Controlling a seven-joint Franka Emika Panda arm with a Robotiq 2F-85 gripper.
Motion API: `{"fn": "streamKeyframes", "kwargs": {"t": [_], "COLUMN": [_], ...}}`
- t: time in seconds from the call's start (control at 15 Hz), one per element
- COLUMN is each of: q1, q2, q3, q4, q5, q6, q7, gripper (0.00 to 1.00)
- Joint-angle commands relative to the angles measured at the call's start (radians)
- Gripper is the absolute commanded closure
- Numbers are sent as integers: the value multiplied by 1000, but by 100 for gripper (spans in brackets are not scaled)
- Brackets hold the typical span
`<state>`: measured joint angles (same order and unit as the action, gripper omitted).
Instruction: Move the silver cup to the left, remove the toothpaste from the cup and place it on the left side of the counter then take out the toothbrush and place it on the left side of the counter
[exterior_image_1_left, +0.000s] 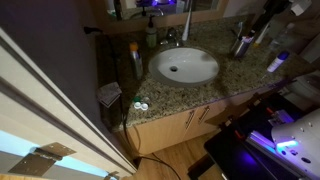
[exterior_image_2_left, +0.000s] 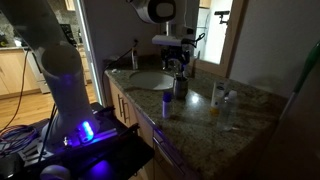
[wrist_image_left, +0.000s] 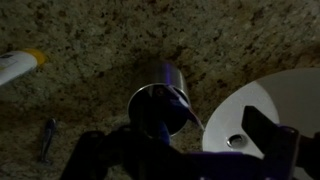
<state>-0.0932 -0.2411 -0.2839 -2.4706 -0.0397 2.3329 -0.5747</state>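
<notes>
The silver cup (wrist_image_left: 160, 100) stands upright on the speckled counter (wrist_image_left: 110, 40), just beside the white basin (wrist_image_left: 280, 95). In the wrist view the jaws are spread wide apart, with the cup under the left one, not centred in the gap between them.

no legible text, labels, brands or numbers in any view; pictures too dark and small
</notes>
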Motion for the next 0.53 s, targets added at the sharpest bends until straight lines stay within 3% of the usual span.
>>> {"fn": "streamKeyframes", "kwargs": {"t": [0.0,0.13,0.2,0.47], "q1": [-28,-18,-19,-27], "q2": [39,59,32,70], "q3": [21,13,18,26], "q4": [-20,-22,-10,-6], "q5": [-72,-56,-51,-76], "q6": [128,171,116,122], "q7": [25,5,17,43], "gripper": [0,0,0,0]}}
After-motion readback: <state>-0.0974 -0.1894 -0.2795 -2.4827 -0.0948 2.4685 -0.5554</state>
